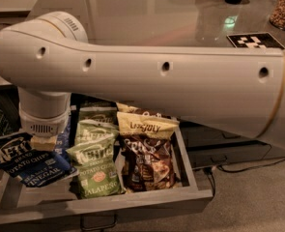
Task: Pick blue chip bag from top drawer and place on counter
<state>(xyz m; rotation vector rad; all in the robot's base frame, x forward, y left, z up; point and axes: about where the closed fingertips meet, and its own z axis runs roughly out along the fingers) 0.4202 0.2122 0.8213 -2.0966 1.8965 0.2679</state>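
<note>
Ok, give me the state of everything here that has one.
top drawer, pulled open.
blue chip bag, at the drawer's left end, not on counter.
green chip bag, lying in the drawer.
brown chip bag, lying in the drawer.
gripper, down at the drawer's left end, by the blue chip bag.

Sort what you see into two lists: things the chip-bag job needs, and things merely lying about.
Needed for the job:
blue chip bag, at the drawer's left side
top drawer, pulled open
counter
gripper, down at that bag's top edge

Just lying about:
green jalapeno bag
brown bag
yellow bag
checkered marker on the counter
</note>
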